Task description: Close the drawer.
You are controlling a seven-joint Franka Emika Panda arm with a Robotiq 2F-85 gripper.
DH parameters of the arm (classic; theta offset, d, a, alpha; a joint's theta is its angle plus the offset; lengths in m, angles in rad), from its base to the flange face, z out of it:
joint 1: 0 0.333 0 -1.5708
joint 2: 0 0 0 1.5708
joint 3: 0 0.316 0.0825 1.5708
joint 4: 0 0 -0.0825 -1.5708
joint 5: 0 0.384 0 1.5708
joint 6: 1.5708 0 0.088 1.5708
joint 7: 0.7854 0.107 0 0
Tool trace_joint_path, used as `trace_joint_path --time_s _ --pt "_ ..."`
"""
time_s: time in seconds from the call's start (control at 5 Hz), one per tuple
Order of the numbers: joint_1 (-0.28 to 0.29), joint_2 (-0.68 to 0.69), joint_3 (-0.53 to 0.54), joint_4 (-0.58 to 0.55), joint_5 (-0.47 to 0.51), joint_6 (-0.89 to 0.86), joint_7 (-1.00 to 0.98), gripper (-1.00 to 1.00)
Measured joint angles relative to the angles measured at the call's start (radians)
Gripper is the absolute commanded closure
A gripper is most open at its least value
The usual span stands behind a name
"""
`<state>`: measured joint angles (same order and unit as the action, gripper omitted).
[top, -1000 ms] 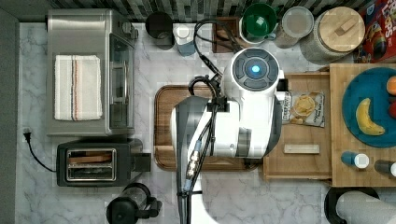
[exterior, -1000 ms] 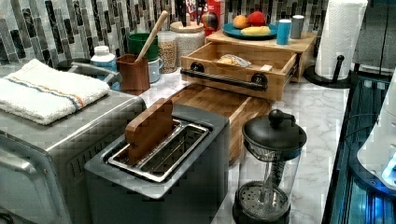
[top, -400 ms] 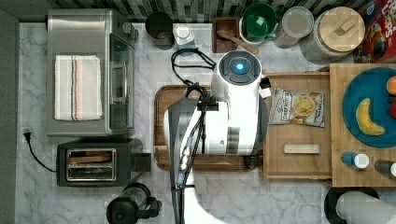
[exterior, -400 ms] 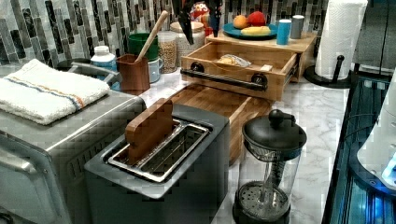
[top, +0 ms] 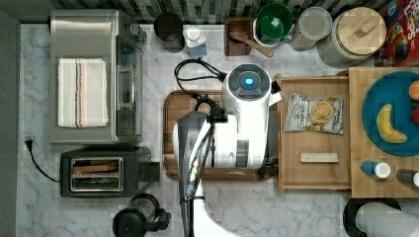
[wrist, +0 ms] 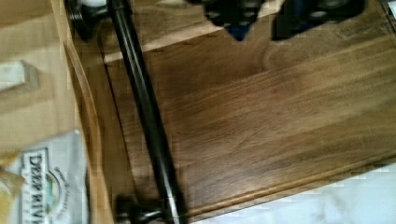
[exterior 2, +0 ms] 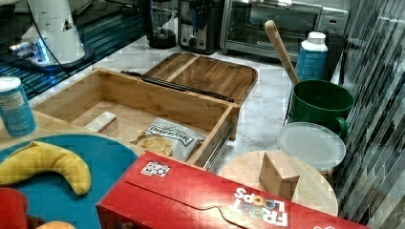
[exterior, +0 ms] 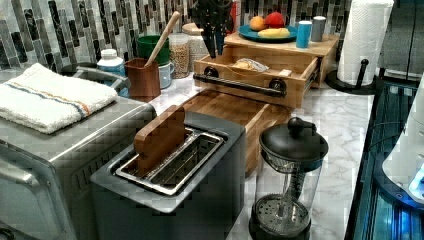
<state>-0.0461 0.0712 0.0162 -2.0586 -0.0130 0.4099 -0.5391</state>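
The claw (exterior: 215,27) is hanging just above the open drawer (top: 316,170) in the left view, near the handle bar (exterior: 239,85), and I honestly can't tell if it's open or closed. The drawer is sitting pulled all the way out from under the thick slab carrying the blue plate (top: 385,98), with a chip bag (top: 314,112) and a small pale block (top: 319,157) inside, so nothing is done yet and the whole push is remaining. Around it, the dark cutting board (exterior 2: 205,71) is lying just beside the drawer front on a marble bench (top: 276,207), with a toaster (top: 99,173), toaster oven (top: 94,74) and French press (exterior: 287,185) crowding a tiled kitchen.
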Motion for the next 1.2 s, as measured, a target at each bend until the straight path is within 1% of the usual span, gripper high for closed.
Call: trace_joint_path --time_s 0.2,0.4,0.8,1.0,1.2 --pt "-0.001 0.0 0.021 -0.035 0.0 0.061 -0.021 1.0" --pt "0.01 0.0 0.03 -0.076 0.004 0.136 -0.046 1.0" --pt "0.017 0.043 0.047 -0.162 0.001 0.362 -0.093 1.0" --pt "0.012 0.077 0.042 -0.193 -0.024 0.372 -0.117 1.0" --pt "-0.009 0.118 0.04 -0.215 -0.052 0.365 -0.127 1.0"
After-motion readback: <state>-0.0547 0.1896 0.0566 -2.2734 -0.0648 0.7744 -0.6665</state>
